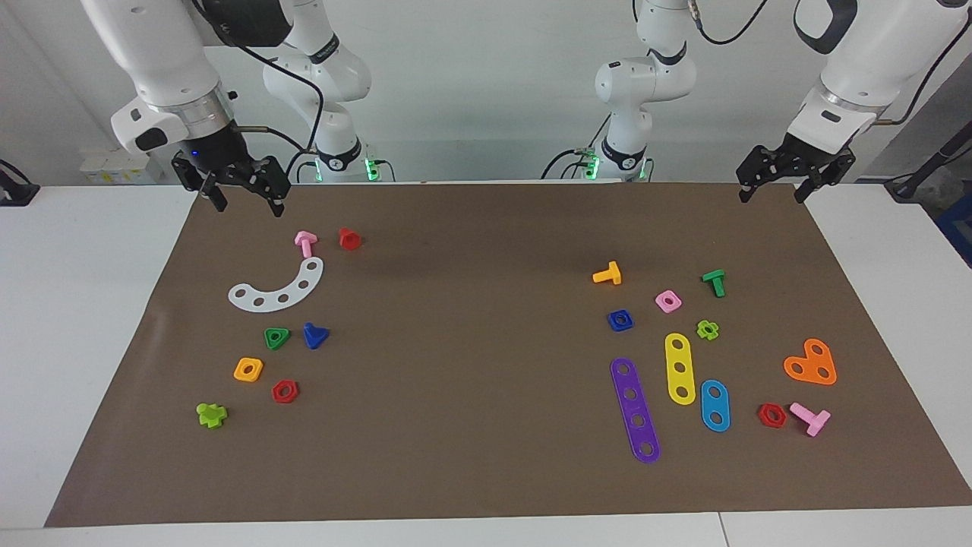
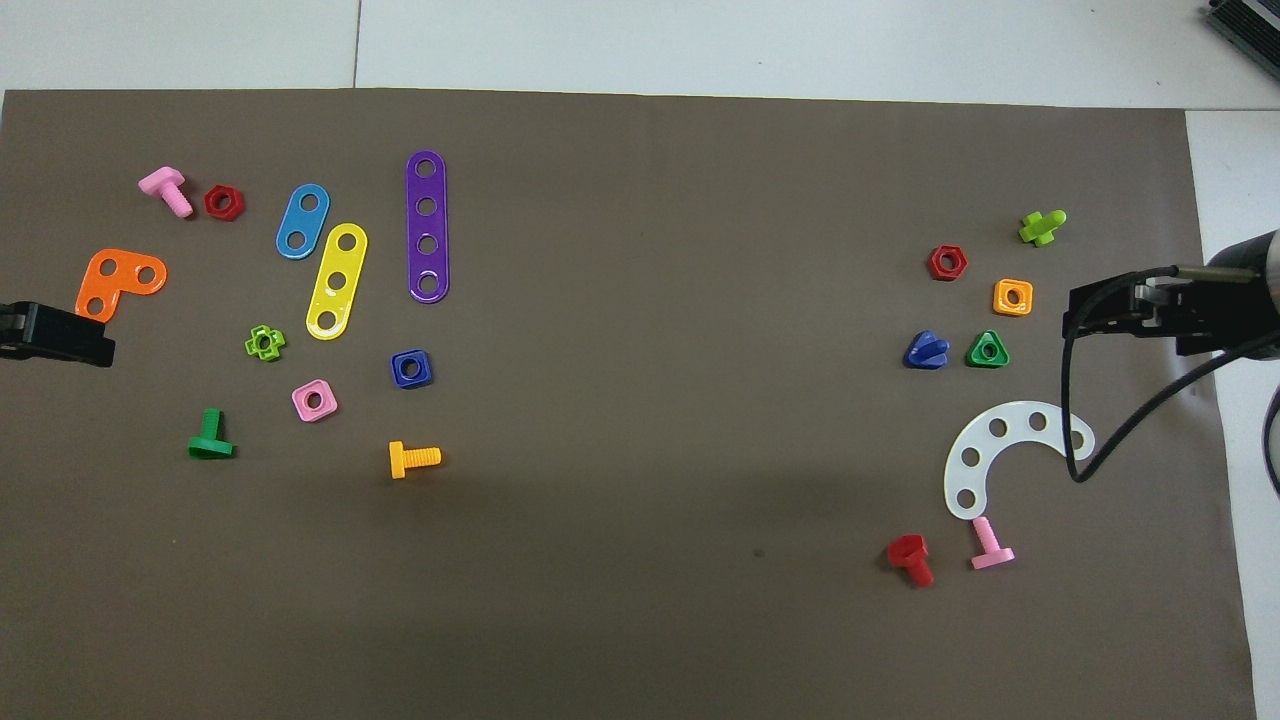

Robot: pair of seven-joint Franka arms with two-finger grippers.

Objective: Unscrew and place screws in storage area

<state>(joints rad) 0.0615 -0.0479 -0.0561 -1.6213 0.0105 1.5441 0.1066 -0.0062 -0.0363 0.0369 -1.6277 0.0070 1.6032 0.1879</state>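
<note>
The blue bolt (image 1: 314,335) (image 2: 926,351) lies on its side on the brown mat (image 1: 486,471), touching nothing. It is beside the green triangle nut (image 1: 276,337) (image 2: 988,350), in the storage patch with the white curved strip (image 1: 281,289) (image 2: 1000,450), orange square nut (image 1: 248,369) and red hexagon nut (image 1: 285,391). My right gripper (image 1: 249,207) (image 2: 1090,310) is open and empty, raised over the mat's side edge at this patch. My left gripper (image 1: 771,196) (image 2: 90,345) is open and empty over the mat's side edge at the left arm's end.
A pink bolt (image 1: 305,243), a red bolt (image 1: 349,238) and a lime bolt (image 1: 211,415) lie around the storage patch. At the left arm's end lie purple (image 1: 635,410), yellow (image 1: 680,368) and blue strips, an orange heart plate (image 1: 811,363), a blue square nut (image 1: 620,320) and several other bolts and nuts.
</note>
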